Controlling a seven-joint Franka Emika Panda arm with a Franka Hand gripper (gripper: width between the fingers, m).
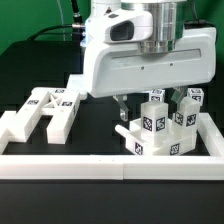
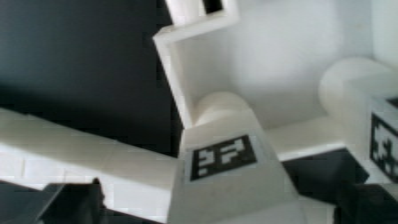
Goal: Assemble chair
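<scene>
Tool hangs open beside clustered chair parts, H-shaped frame well apart.

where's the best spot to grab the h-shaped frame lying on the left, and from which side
Come straight down from above and pinch one side bar of the H-shaped frame across its width. It lies flat, tags up, and the gap between its bars likely leaves room for a finger.
</scene>
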